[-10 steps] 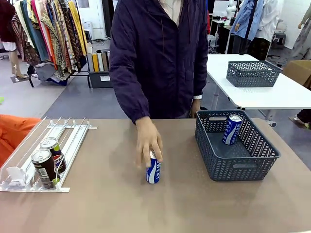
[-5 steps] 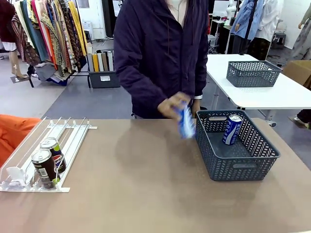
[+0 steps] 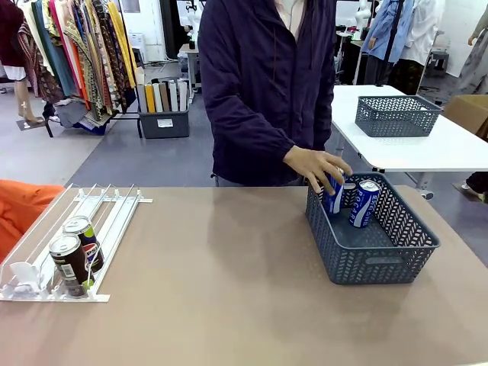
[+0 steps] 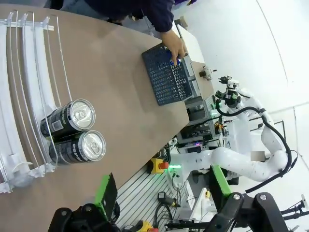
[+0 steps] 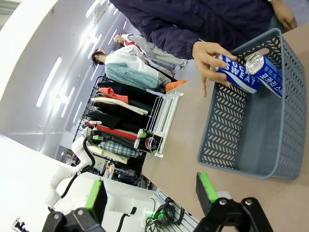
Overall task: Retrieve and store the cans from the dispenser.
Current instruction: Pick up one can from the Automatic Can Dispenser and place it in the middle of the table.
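**Front view:** the person's hand (image 3: 316, 166) lowers a blue can (image 3: 332, 197) inside the basket (image 3: 374, 263), just beside a second blue can (image 3: 364, 203) that leans against its far wall. Well apart from the basket, at the other side of the table (image 3: 229, 305), the dispenser (image 3: 114, 219) holds a dark can (image 3: 69, 261) and a Pepsi can (image 3: 85, 236), touching each other at its low end. We judge the task about half done — one can stored, one going in, two left to fetch.

**Left wrist view:** the left gripper (image 4: 163, 189) is held back short of the dispenser's low end, far from the basket. Its green-padded fingers stand wide apart, and we see nothing between them and nothing touched. The two cans lie side by side in their rails ahead.

**Right wrist view:** the right gripper (image 5: 150, 194) sits near the basket, off one of its side walls. Its fingers are also spread wide and empty — the blue can is in the person's hand, over the basket's rim.
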Tool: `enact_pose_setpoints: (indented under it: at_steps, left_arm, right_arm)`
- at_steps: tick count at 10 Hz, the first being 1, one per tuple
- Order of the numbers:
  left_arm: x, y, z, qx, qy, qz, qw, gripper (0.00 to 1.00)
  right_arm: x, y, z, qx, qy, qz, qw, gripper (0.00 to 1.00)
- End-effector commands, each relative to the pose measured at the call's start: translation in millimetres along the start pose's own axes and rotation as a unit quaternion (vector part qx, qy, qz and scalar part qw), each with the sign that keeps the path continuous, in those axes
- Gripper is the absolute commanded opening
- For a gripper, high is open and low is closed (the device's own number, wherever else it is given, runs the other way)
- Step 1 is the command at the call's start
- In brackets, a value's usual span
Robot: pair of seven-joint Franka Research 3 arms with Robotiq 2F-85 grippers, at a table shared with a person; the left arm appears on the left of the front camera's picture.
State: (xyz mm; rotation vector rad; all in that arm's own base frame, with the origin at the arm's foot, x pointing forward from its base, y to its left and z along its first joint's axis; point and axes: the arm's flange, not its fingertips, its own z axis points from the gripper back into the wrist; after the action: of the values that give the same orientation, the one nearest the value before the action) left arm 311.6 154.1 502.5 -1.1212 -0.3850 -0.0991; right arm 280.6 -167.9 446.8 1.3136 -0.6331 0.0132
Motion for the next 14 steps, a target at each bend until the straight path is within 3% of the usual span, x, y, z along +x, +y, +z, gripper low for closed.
enact_pose_setpoints:
  at_steps: [1,5,6,7,8,9,10,13,14]
  left_arm:
    - [1.0,-0.5,1.5,-0.01,-0.005,0.0,1.0,1.0]
    - [-1.1,2.5,1.6,-0.001,-0.001,0.004,1.0,1.0]
    - [4.8,-22.4,-22.1,0.154,0.005,-0.025,0.988,1.0]
    - [6.4,-39.3,-45.5,0.281,0.026,-0.053,0.958,1.0]
    - [6.8,-48.2,-66.3,0.352,0.047,-0.076,0.932,1.0]
    - [10.3,-49.8,-86.5,0.361,0.098,-0.094,0.923,1.0]
    - [13.3,-48.2,-105.5,0.421,0.11,-0.08,0.897,1.0]
    - [19.0,-47.0,-147.8,0.406,0.204,-0.117,0.883,1.0]
    - [12.8,-55.2,-133.3,0.425,0.134,-0.111,0.888,1.0]
  right_arm:
    - [4.6,3.1,-2.0,0.011,-0.011,0.002,1.0,1.0]
    - [4.6,3.1,-2.0,0.011,-0.011,0.002,1.0,1.0]
    - [4.6,3.1,-2.0,0.011,-0.011,0.002,1.0,1.0]
    - [4.6,3.1,-2.0,0.011,-0.011,0.002,1.0,1.0]
    - [4.6,3.1,-2.0,0.011,-0.011,0.002,1.0,1.0]
    - [4.6,3.1,-2.0,0.011,-0.011,0.002,1.0,1.0]
    - [4.6,3.1,-2.0,0.011,-0.011,0.002,1.0,1.0]
    - [4.6,3.1,-2.0,0.011,-0.011,0.002,1.0,1.0]
    - [4.6,3.1,-2.0,0.011,-0.011,0.002,1.0,1.0]
